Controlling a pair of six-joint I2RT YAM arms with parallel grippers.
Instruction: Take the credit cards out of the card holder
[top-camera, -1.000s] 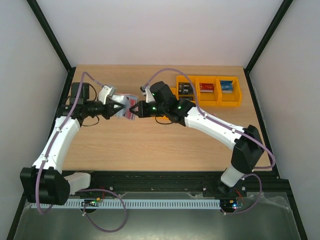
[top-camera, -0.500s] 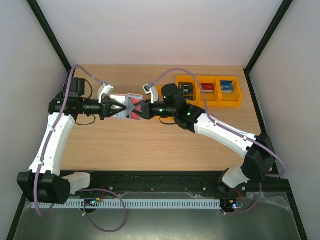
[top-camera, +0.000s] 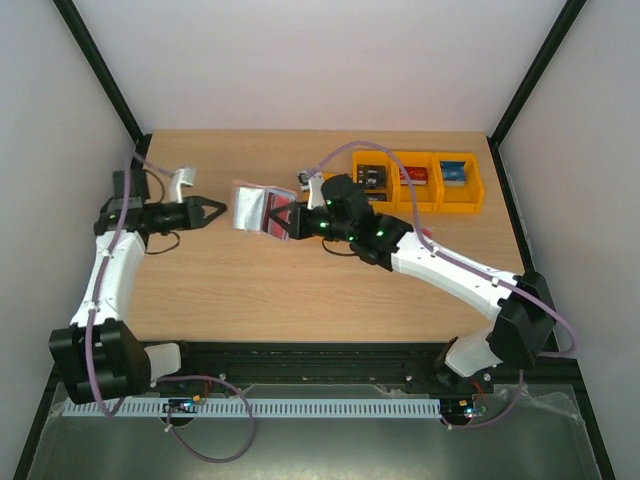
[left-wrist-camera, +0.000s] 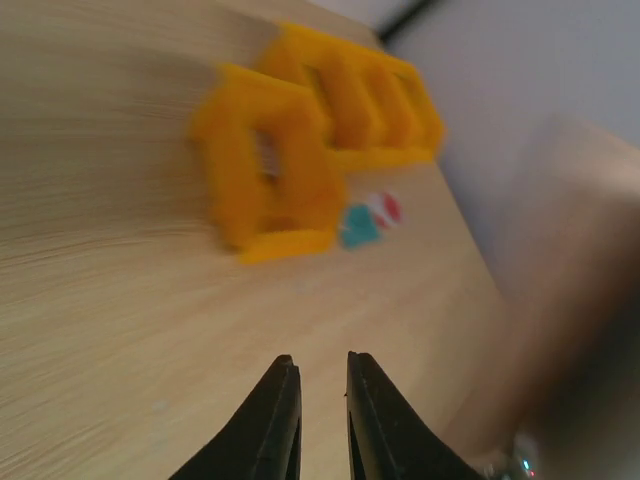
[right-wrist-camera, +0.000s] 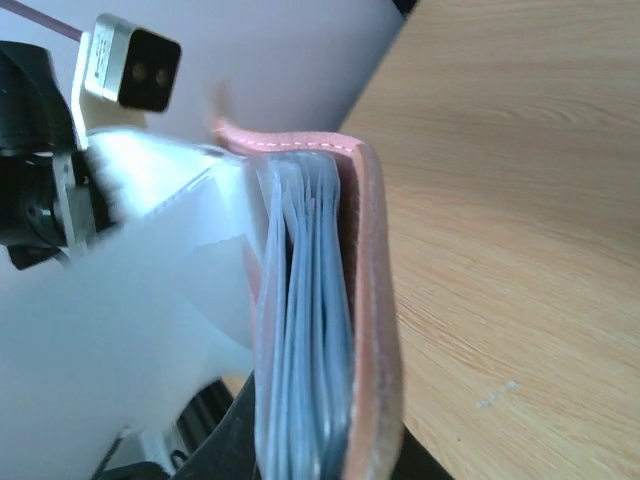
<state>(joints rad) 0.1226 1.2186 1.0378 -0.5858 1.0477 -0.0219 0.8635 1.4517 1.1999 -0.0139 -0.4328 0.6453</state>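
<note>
Top view: the right gripper (top-camera: 291, 222) is clamped on the right end of the card holder (top-camera: 262, 209), which is held in the air over the far middle of the table (top-camera: 300, 300). The holder's left part shows silver-grey and its right part red; whether the red is one of the credit cards cannot be told. The left gripper (top-camera: 212, 211) is just left of the holder, apart from it, and carries nothing. The orange bins (top-camera: 415, 181) stand at the far right. Left wrist view: the fingers (left-wrist-camera: 280, 420) stand a narrow gap apart with bare table (left-wrist-camera: 120, 300) between them; the bins (left-wrist-camera: 300, 150) are blurred beyond. Right wrist view: the holder (right-wrist-camera: 368, 330) is seen edge-on, gripped at the bottom of the frame, with pale blue-grey leaves (right-wrist-camera: 300, 330) stacked inside its pink cover
</note>
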